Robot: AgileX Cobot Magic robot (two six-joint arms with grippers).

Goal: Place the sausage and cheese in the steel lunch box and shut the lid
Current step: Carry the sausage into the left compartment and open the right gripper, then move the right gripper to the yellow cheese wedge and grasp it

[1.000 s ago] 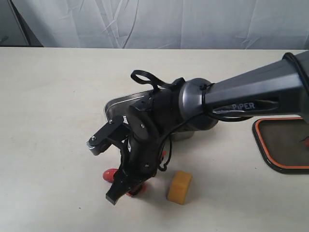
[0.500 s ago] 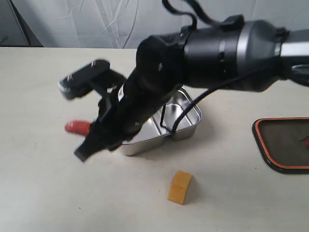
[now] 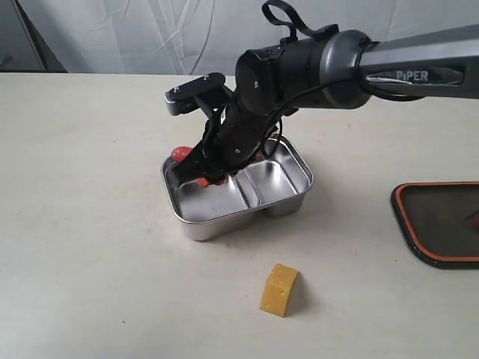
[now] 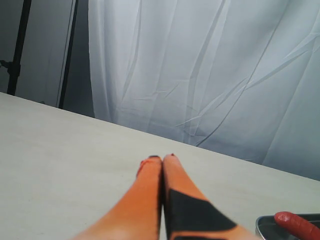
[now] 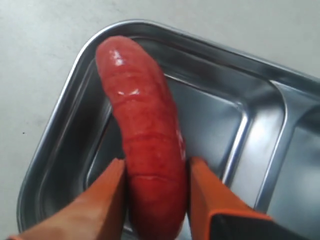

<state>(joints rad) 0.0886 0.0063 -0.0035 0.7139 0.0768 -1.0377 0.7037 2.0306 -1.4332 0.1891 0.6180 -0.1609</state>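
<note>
My right gripper (image 3: 200,170) (image 5: 156,165) is shut on the glossy red sausage (image 5: 142,150) and holds it over the left compartment of the steel lunch box (image 3: 288,203) (image 5: 60,135). One end of the sausage (image 3: 179,152) pokes out above the box's far left rim. On the table nearer the front stands the yellow cheese (image 3: 278,290), apart from the box. The dark lid (image 3: 441,221) with its orange seal lies at the right edge, partly cut off. My left gripper (image 4: 161,158) is shut and empty, above bare table; the sausage's tip (image 4: 297,225) shows at that view's corner.
A white curtain (image 3: 224,34) hangs behind the pale table (image 3: 82,239). The right arm (image 3: 389,63) stretches from the right edge over the box. Bare table surface lies left of the box and around the cheese.
The right gripper lifted the sausage from the table near the cheese, swung it left and up, then brought it over the box's left compartment. Cheese and lid have not moved.
</note>
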